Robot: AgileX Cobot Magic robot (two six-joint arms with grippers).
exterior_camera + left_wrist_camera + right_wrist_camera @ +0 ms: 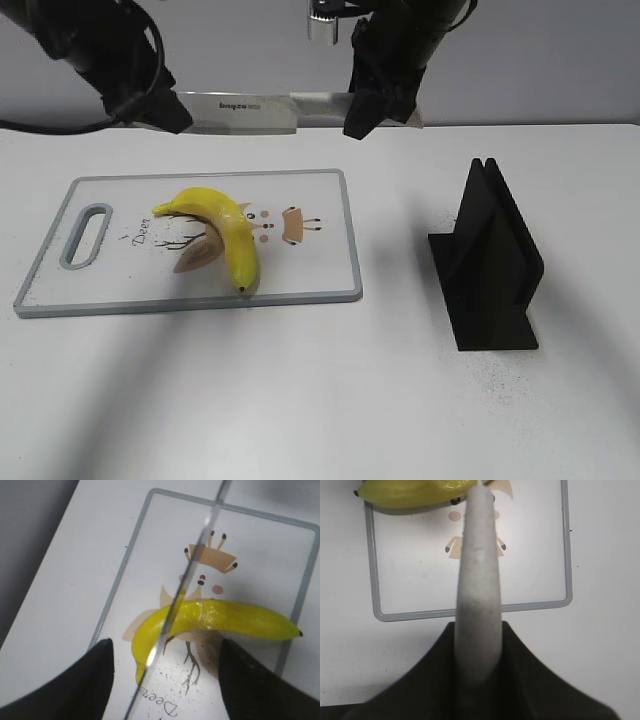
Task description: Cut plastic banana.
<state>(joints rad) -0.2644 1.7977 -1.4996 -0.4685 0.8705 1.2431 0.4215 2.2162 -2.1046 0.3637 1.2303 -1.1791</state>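
Note:
A yellow plastic banana point(225, 225) lies whole on the white cutting board point(320, 270) with a deer print. My right gripper point(375, 100) is shut on the grey handle of a knife point(240, 108) and holds it level, high above the board's far edge, with the blade pointing left. My left gripper point(165, 105) is at the blade's tip. In the left wrist view the jaws point(165, 645) are wide apart, with the thin blade point(190, 580) running between them above the banana point(230, 617). The right wrist view shows the handle point(477, 580) in the jaws point(477, 630), with the banana point(410, 492) beyond.
A black knife stand point(490, 260) stands on the white table to the right of the board. The board's handle slot point(88, 235) is at its left end. A grey wall runs behind the table.

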